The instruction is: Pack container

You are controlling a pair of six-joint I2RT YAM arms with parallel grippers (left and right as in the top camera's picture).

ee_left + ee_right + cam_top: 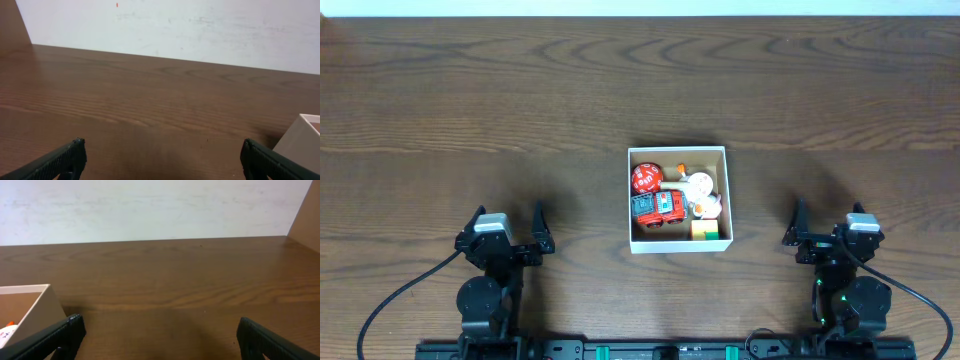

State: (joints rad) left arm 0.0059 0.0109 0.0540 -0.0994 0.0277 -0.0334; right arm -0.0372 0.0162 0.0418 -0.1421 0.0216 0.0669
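The container (678,150), a square white box with a brown inside, sits at the table's middle. It holds a red die (645,179), a red and blue toy car (657,208), a white round toy (699,186), a yellow-green block (704,231) and a small orange piece (681,167). My left gripper (507,231) is open and empty at the near left. My right gripper (827,229) is open and empty at the near right. The container's corner shows in the left wrist view (301,140) and in the right wrist view (35,305).
The table is dark brown wood (470,100). A pale wall (175,25) stands behind its far edge. Black cables (400,295) run from both grippers toward the near edge.
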